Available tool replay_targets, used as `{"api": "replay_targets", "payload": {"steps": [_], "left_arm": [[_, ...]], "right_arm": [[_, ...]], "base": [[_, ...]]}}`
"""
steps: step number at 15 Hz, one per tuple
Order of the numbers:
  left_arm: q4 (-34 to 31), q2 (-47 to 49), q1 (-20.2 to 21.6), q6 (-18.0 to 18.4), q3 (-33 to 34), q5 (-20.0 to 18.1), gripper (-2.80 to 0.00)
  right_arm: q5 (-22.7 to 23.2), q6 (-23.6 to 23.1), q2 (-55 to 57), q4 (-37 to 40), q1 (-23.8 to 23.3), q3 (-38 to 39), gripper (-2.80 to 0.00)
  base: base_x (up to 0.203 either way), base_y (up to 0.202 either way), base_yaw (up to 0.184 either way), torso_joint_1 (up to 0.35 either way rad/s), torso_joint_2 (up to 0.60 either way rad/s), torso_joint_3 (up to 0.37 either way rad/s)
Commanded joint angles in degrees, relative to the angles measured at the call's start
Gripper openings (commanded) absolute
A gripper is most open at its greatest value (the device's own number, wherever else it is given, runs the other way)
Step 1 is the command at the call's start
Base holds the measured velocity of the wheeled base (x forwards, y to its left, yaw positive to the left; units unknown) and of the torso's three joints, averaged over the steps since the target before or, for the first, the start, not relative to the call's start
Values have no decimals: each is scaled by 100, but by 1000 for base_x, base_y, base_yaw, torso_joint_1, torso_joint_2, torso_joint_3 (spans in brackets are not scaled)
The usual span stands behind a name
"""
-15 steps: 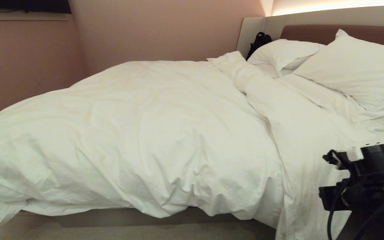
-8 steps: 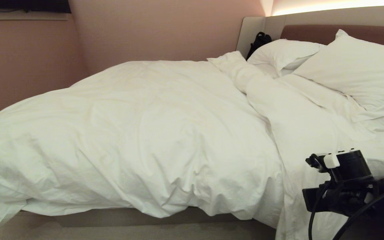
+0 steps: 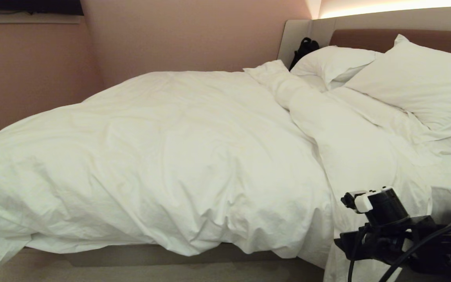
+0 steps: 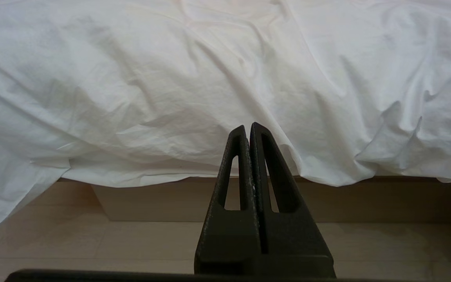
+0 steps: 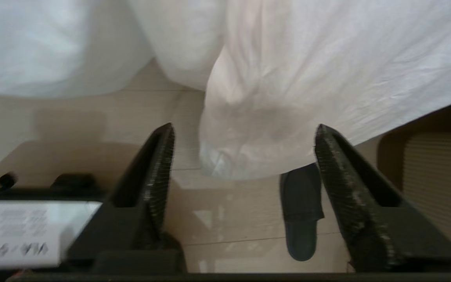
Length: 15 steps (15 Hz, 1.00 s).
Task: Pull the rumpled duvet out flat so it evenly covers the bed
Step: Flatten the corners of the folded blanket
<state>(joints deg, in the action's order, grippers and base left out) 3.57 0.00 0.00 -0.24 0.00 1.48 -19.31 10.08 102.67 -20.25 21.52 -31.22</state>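
Pinkish walls and a padded headboard close off the room behind the bed [image 3: 178,254], whose low base shows under the hanging cloth. We see the duvet [image 3: 163,156] heaped over the left and middle of the mattress, a fold of it running up toward the pillows [image 3: 417,82], while the near right part lies thinner. Our right gripper [image 5: 241,164] hangs low beside the bed's near edge with its jaws spread wide, a drooping corner of white cloth just beyond them and nothing held. Our left gripper [image 4: 248,129] is parked before the bed side, jaws pressed together and empty. We judge the step to be reaching for that hanging corner; next we must close on it and draw it out flat
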Motion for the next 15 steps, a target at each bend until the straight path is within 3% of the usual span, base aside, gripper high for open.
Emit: {"api": "replay_targets", "payload": {"steps": [1,5,10,15], "left_arm": [[4,0,0,-2,0,2,-280],[4,0,0,-2,0,2,-280],[4,0,1,-2,0,2,-280],[4,0,0,-2,0,2,-280]], "right_arm": [[-514,75,386,-550,53,1,0],[-1125,90,1057,-1303,60,4,0],[-1289,90,1613,-2095,55,-115,0],[-1801,75,1762,-2288,15,-200,0]], "base": [[0,0,0,0,0,0],[0,0,0,0,0,0],[0,0,0,0,0,0],[0,0,0,0,0,0]]}}
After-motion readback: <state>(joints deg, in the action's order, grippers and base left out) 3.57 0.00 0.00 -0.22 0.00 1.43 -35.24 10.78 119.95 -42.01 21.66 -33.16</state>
